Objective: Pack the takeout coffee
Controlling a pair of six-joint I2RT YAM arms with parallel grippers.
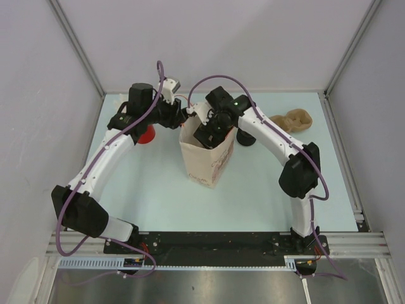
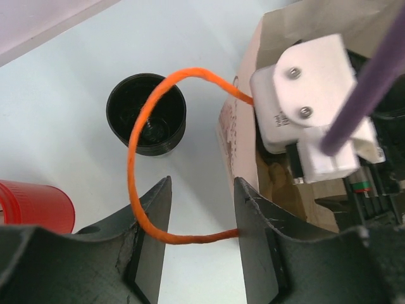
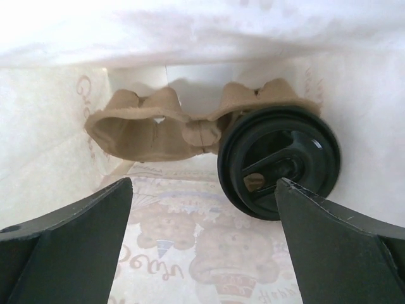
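Scene: my 2 arms lean in over a paper bag (image 1: 209, 166) that stands open-mouthed in the middle of the counter (image 1: 266, 196), a little toward its far edge.
Right tool: my right tool (image 3: 204, 187) is sunk inside the bag. Its jaws are spread wide and released, with nothing between them.
Inside the bag: a brown pulp cup carrier (image 3: 145, 130) lies deep in the bag. Against its right-hand pocket rests a black round piece (image 3: 278, 161) with a ringed rim, tipped up to face my right wrist camera. I cannot tell whether it is a cup or a lid.
Left tool: my left tool (image 2: 202, 183) hangs at the bag's left side, fingers parted. The bag's orange handle cord (image 2: 131, 161) runs across the gap between them, slack rather than pinched.
Takeout coffee: the takeout coffee (image 2: 147, 117) is outside the bag. It stands upright and open-topped on the counter near the bag's left wall, without touching it. From my left wrist it shows through the handle's loop. In the overhead view my left arm hides it.
Red cup: the red cup (image 2: 35, 206) stands near the coffee but apart from it, toward the counter's far-left corner.
Second carrier: another pulp carrier (image 1: 294, 120) lies near the far-right corner, well apart from the bag.
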